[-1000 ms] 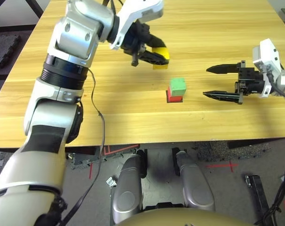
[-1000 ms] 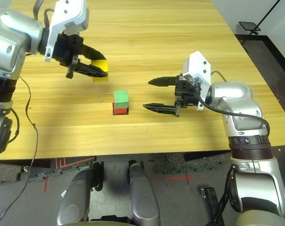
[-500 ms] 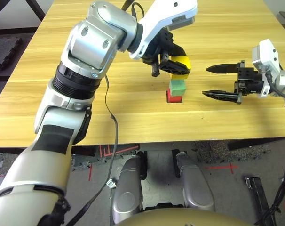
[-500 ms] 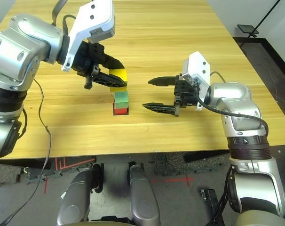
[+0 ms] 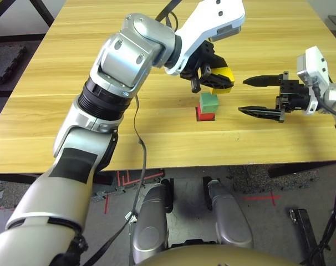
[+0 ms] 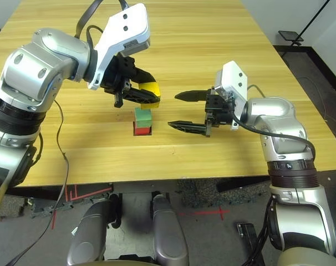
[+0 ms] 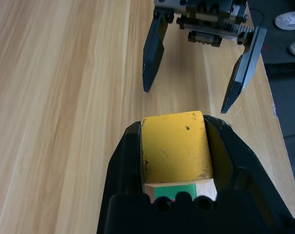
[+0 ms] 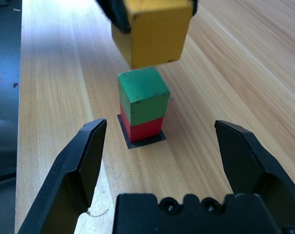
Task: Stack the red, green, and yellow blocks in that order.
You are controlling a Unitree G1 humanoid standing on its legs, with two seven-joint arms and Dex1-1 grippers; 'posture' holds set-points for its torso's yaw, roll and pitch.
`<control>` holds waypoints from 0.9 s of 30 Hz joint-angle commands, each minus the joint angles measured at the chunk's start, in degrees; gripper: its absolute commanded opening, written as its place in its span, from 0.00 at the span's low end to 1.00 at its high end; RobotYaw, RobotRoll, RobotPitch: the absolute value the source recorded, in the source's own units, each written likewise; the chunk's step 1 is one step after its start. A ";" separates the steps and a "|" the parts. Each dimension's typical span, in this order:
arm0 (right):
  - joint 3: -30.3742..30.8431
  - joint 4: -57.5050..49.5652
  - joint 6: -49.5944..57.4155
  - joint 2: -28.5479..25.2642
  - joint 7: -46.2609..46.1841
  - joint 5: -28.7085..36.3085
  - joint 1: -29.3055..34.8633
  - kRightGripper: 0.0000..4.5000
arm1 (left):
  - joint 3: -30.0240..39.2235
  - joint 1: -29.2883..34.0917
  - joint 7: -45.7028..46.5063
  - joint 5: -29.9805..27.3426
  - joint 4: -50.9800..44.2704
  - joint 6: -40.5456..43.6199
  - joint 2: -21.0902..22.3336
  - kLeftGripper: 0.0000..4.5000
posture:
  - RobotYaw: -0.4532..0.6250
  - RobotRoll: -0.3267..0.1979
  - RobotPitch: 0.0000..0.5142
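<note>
Yellow block held up near the green-on-red stack, the other gripper waiting wide.

Nearest, the red block [image 8: 141,128] sits on a flat black square patch [image 8: 152,140] on the wooden bench [image 5: 157,138], with the green block [image 8: 143,95] resting on top of it, its faces roughly in line with the red one's. Off to the right of the stack, the right gripper [image 6: 183,112] hangs over the bench, its two black fingers spread wide with nothing between them, pointing toward the stack. A little farther out, above the green block and apart from it, the yellow block [image 7: 176,146] is raised, slightly tilted, pinched between the fingers of the left gripper [image 7: 175,153], which press on two opposite sides of it.
</note>
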 commanded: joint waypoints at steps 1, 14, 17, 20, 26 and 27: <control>-0.58 -0.60 -0.05 -0.35 0.12 0.08 0.82 1.00 | -2.09 1.74 -0.08 0.43 -0.08 -2.71 0.50 0.43 | 0.59 0.93 0.44; -1.85 -2.08 1.43 -2.76 0.69 1.05 1.91 1.00 | -2.58 3.84 1.26 2.05 5.00 -8.69 -0.08 0.43 | 0.57 0.90 0.44; -1.93 -2.35 1.58 -2.83 0.62 1.11 2.07 1.00 | -2.70 4.15 1.04 2.44 5.50 -9.92 -0.01 0.43 | 0.57 0.89 0.44; -1.98 -2.41 1.62 -2.87 0.57 1.11 2.18 1.00 | -2.62 4.77 0.66 2.53 4.81 -10.19 0.21 0.43 | 0.57 0.89 0.44; -1.84 -2.28 1.42 -2.77 0.51 0.92 2.53 1.00 | -2.34 5.74 -0.07 1.49 1.12 -8.49 0.65 0.43 | 0.57 0.88 0.44; -1.77 -2.15 1.36 -2.75 0.53 0.85 2.46 1.00 | -2.27 5.64 0.04 1.34 0.38 -7.86 0.51 0.43 | 0.57 0.88 0.44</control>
